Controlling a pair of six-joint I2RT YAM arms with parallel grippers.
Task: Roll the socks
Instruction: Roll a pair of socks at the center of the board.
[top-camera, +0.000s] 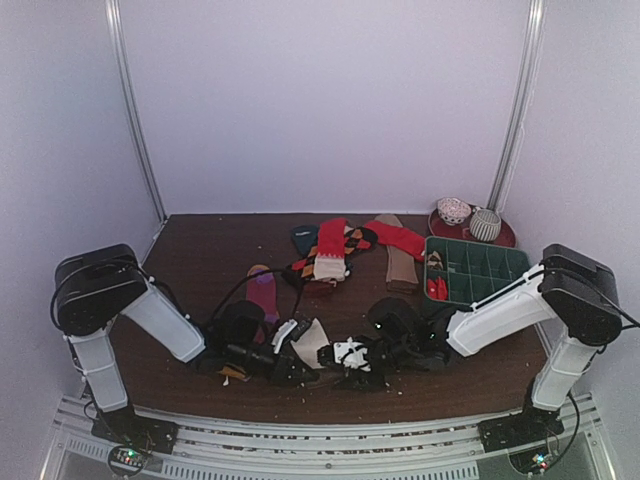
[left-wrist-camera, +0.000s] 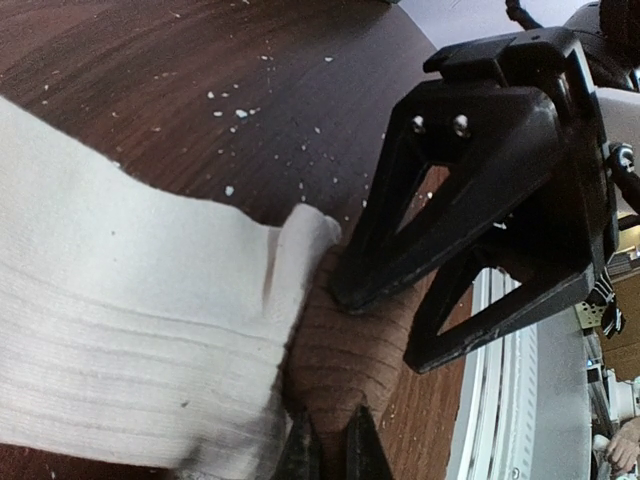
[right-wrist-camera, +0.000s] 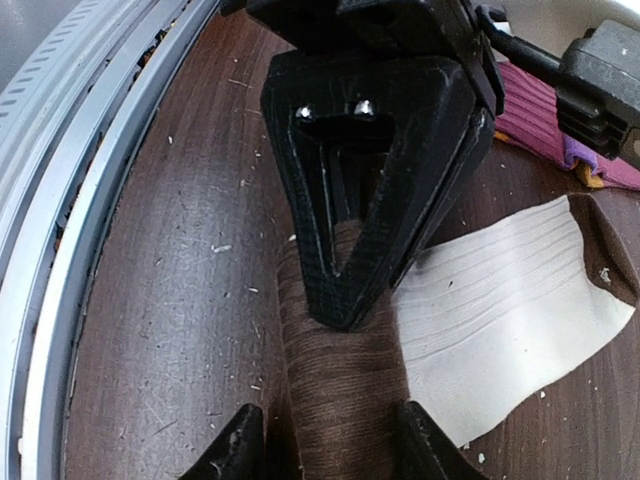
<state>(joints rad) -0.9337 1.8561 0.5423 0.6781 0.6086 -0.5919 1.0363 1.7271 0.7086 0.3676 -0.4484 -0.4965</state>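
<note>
here the left hand (left-wrist-camera: 330, 452) pinches the rolled cream-and-brown sock (right-wrist-camera: 340, 370); the right hand (right-wrist-camera: 330, 445) straddles it, parted, so it may unwind.

Left arm (top-camera: 170, 328) and right arm (top-camera: 495, 318) are twins: white tube links (top-camera: 100, 370), chunky black joint housings (top-camera: 580, 292), thin black cables (right-wrist-camera: 520, 48). Left claw (left-wrist-camera: 330, 452) and right claw (right-wrist-camera: 330, 452) are matte black, triangular cut-out fingers (right-wrist-camera: 440, 150) with two little silver screws (right-wrist-camera: 362, 106) each.

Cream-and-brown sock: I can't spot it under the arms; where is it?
In the top view the cream-and-brown sock lies at the near edge of the table, centre, between the left gripper and the right gripper.
</note>
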